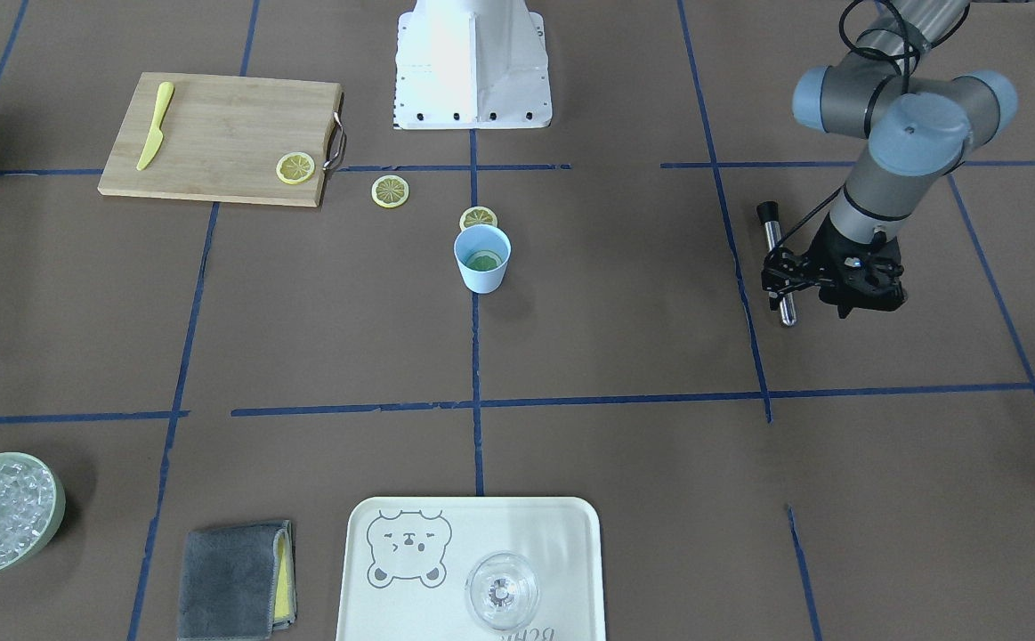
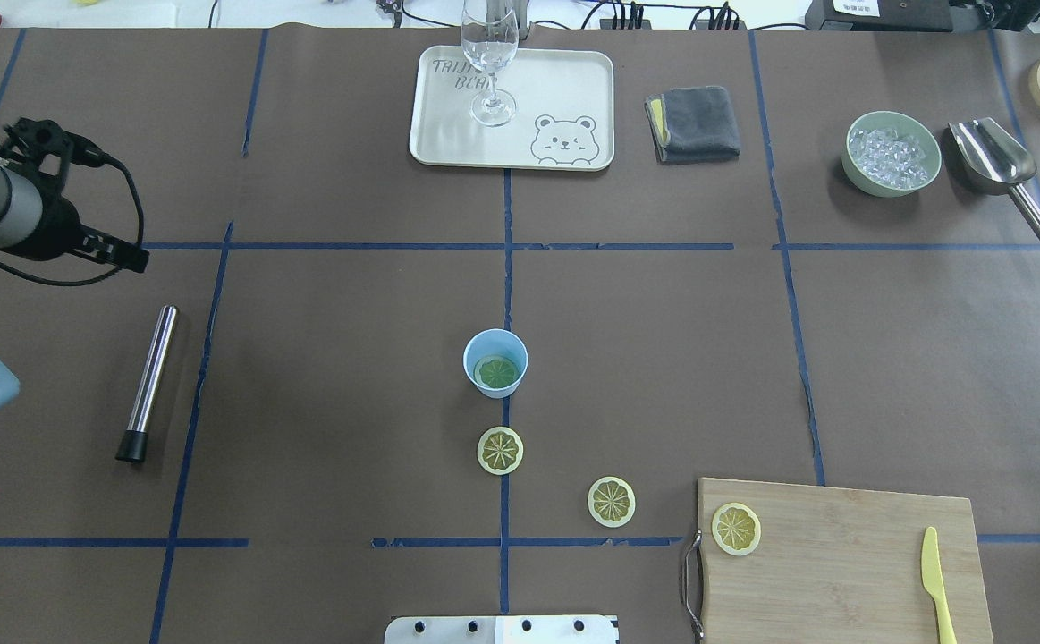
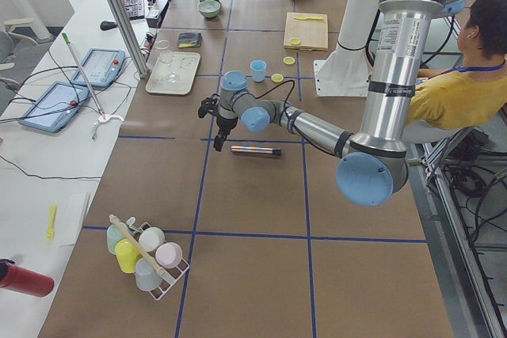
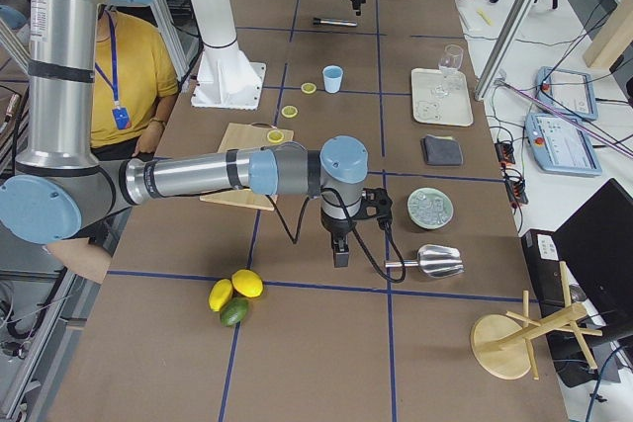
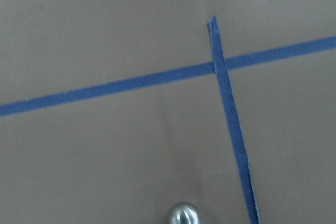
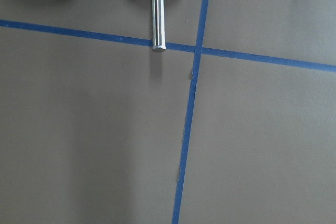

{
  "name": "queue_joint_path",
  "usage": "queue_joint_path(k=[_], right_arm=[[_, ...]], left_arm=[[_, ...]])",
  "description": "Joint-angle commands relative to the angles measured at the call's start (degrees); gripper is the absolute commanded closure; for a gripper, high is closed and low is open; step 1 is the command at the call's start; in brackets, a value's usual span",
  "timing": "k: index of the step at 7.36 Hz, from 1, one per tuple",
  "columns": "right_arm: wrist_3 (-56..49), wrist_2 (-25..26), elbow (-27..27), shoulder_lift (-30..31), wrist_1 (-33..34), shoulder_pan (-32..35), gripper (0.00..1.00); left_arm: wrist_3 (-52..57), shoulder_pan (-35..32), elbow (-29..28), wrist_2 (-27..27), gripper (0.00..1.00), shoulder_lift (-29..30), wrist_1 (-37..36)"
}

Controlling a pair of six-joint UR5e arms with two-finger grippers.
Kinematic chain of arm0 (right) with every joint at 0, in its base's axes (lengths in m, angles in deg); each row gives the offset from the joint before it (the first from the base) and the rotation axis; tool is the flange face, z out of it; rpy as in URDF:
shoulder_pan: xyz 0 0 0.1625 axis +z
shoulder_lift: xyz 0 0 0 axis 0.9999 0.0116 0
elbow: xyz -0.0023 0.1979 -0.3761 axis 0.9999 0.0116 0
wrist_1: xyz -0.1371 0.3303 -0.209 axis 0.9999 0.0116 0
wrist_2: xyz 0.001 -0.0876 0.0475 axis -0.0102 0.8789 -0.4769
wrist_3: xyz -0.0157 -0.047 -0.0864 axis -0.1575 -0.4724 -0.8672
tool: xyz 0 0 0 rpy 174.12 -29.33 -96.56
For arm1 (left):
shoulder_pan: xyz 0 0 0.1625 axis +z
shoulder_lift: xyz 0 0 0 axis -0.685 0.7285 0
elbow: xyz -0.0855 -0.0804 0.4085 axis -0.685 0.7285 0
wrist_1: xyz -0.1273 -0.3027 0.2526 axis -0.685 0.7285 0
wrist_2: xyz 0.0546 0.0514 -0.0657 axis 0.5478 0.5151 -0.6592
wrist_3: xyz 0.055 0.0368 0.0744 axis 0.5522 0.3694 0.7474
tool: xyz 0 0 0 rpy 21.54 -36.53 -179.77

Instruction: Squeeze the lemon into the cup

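The light-blue cup stands at the table's middle, and one lemon slice lies inside it. Two more slices lie on the table nearer the robot, and another lies on the cutting board. In the front-facing view the cup holds the slice. My left gripper hangs empty over the table, far from the cup, beside a steel muddler. I cannot tell whether it is open. My right gripper shows only in the right side view, so I cannot tell its state.
A yellow knife lies on the board. A tray with a clear glass, a grey cloth, a green bowl of ice and a metal scoop stand along the far side.
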Motion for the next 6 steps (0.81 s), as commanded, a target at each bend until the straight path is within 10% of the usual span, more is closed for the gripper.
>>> queue_joint_path(k=[1, 6], right_arm=[[0.02, 0.0, 0.07, 0.0, 0.0, 0.0, 0.0], [0.02, 0.0, 0.07, 0.09, 0.0, 0.0, 0.0]], left_arm=[[15.96, -11.07, 0.32, -5.75, 0.0, -2.95, -0.51], [37.74, -29.67, -0.2, -16.39, 0.0, -7.27, -24.63]])
